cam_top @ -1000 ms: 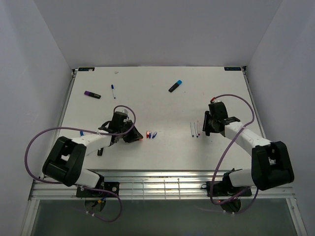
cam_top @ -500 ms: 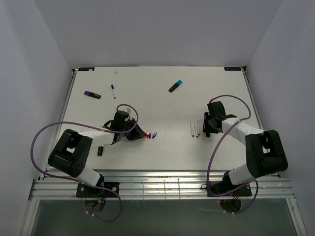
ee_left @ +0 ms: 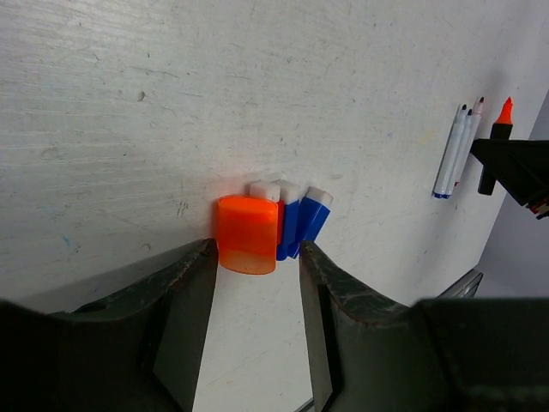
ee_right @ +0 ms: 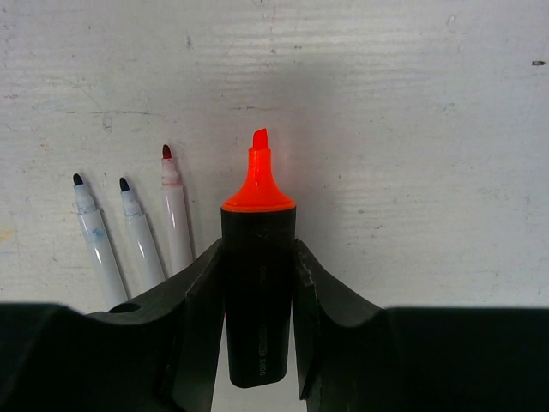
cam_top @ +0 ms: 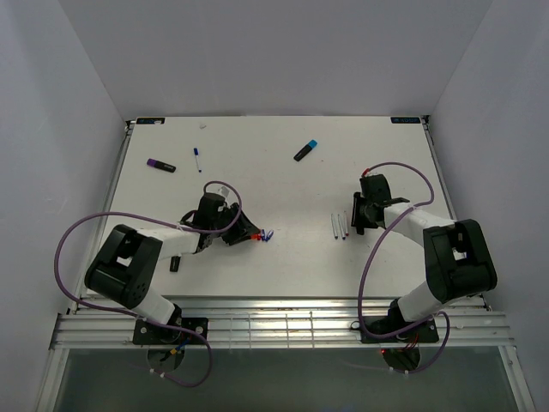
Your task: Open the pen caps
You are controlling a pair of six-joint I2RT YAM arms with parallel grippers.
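Note:
In the left wrist view an orange highlighter cap (ee_left: 247, 233) lies on the table against two slim blue caps (ee_left: 302, 219) and a thin red one. My left gripper (ee_left: 257, 260) is open. Its fingertips flank the orange cap's near end, with a gap on the right side. In the top view the left gripper (cam_top: 244, 232) sits just left of these caps (cam_top: 263, 234). My right gripper (ee_right: 259, 283) is shut on a black highlighter body (ee_right: 257, 292) whose orange tip is bare. In the top view the right gripper (cam_top: 358, 216) is at the right.
Three uncapped thin white pens (ee_right: 137, 232) lie just left of the right gripper, also seen from above (cam_top: 339, 226). At the back lie a purple-capped highlighter (cam_top: 160, 165), a blue-capped pen (cam_top: 197, 159) and a blue-capped highlighter (cam_top: 305, 150). A black body (cam_top: 174, 263) lies near the left arm.
My left gripper has moved right, up to the slim caps, and the orange cap now lies beside them. My right gripper has shifted slightly toward the back with the highlighter body.

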